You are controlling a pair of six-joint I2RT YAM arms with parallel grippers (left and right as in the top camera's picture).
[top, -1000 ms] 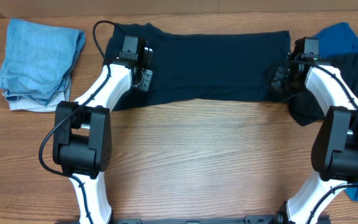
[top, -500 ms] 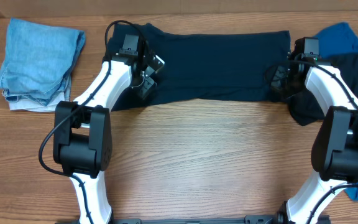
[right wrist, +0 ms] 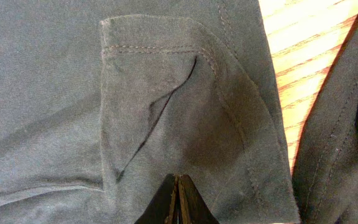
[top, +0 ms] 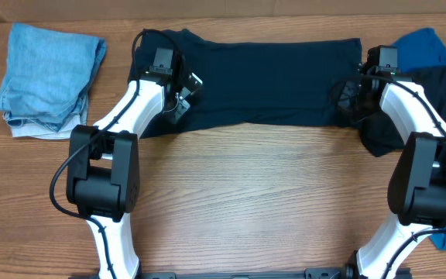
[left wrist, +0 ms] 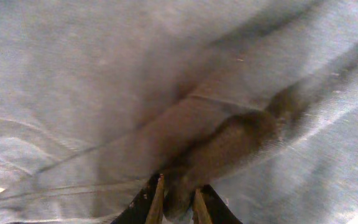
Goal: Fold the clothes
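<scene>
A dark navy shirt (top: 269, 77) lies spread flat across the back of the table. My left gripper (top: 186, 93) is over its left end. In the left wrist view the fingers (left wrist: 176, 200) are closing on a raised fold of the shirt (left wrist: 229, 143). My right gripper (top: 348, 99) is at the shirt's right end. In the right wrist view its fingers (right wrist: 178, 193) are pressed together over a folded-over sleeve (right wrist: 154, 93), with no fabric seen between them. Another dark shirt (top: 433, 97) and a bright blue one (top: 424, 45) lie at the far right.
A stack of folded pale light-blue garments (top: 49, 77) sits at the back left. The wooden table (top: 246, 201) fills the front. Bare wood (right wrist: 303, 37) shows between the spread shirt and the other dark shirt (right wrist: 347, 143).
My left gripper has turned and shifted slightly toward the front over the shirt's left end, bunching the fabric there. The right arm has not moved.
</scene>
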